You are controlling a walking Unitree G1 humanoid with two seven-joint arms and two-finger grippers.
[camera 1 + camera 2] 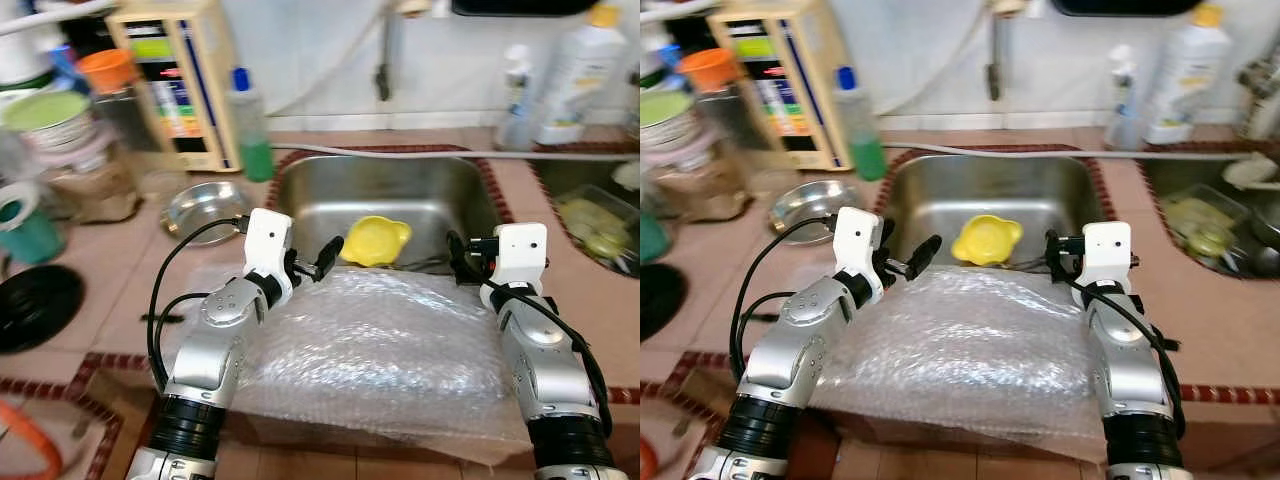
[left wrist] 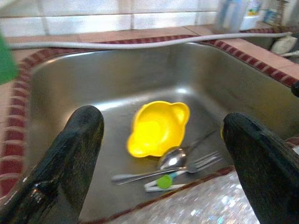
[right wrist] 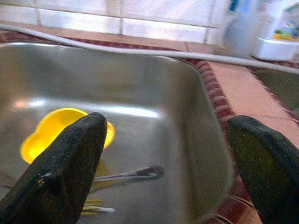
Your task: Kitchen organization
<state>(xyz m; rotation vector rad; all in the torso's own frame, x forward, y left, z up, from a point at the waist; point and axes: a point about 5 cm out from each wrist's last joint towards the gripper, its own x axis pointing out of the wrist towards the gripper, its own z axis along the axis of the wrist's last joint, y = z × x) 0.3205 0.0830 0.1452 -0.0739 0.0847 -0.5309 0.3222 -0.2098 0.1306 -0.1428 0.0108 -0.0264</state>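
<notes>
My left gripper (image 2: 161, 154) is released, its jaws stand wide apart and hold nothing. It hangs over the near edge of the sink (image 1: 440, 180), above a sheet of bubble wrap (image 1: 380, 345) that covers the counter (image 1: 110, 290) in front of me. My right gripper (image 3: 170, 161) is also released and empty, near the right side of the sink.

In the sink lies a yellow bowl (image 2: 156, 128), upright on the bottom. Just beside it, toward me, lie a spoon (image 2: 170, 158) and a fork (image 2: 205, 161), touching each other, with a small green and white thing (image 2: 163, 181) next to them; what it is I cannot tell.

Left of the sink stand a green bottle (image 1: 250, 125) and a small metal dish (image 1: 205, 208). A white bottle (image 1: 580, 70) stands at the right, by the wall.
</notes>
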